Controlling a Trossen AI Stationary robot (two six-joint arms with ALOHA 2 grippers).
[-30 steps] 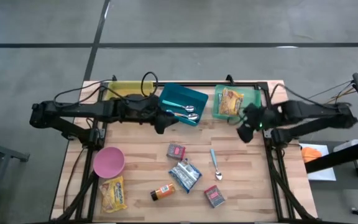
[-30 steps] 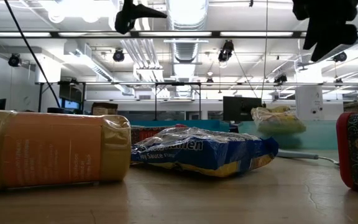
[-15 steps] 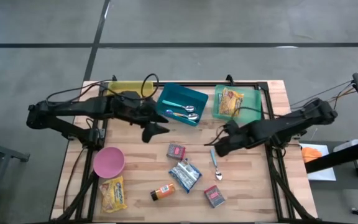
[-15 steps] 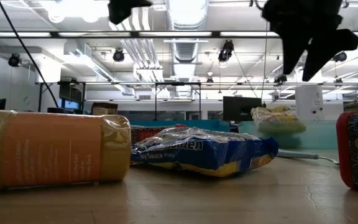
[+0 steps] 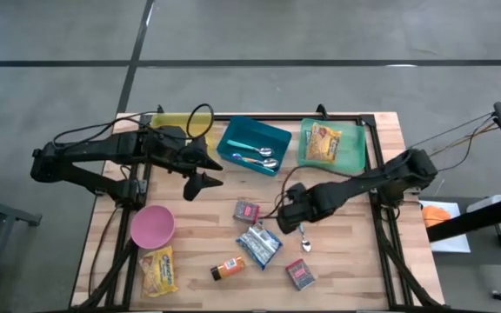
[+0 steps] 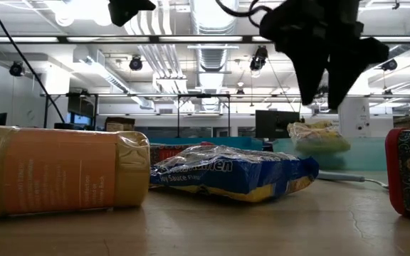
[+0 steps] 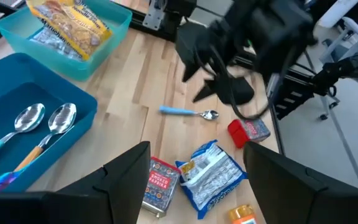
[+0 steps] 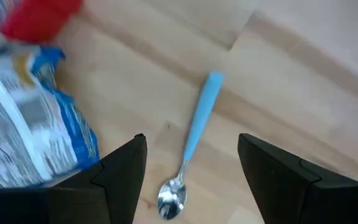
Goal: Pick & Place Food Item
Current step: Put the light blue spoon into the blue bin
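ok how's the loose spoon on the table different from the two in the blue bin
The loose spoon has a light blue handle and lies alone on the bare table. The two spoons lie side by side inside the blue bin; one has a wood-coloured handle. All have shiny metal bowls.

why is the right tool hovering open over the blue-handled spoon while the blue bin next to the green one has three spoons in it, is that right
One detail is off: the blue bin holds two spoons, not three, as the left wrist view shows. The rest stands: the right tool hovers open over the blue-handled spoon, and the green bin sits beside the blue one.
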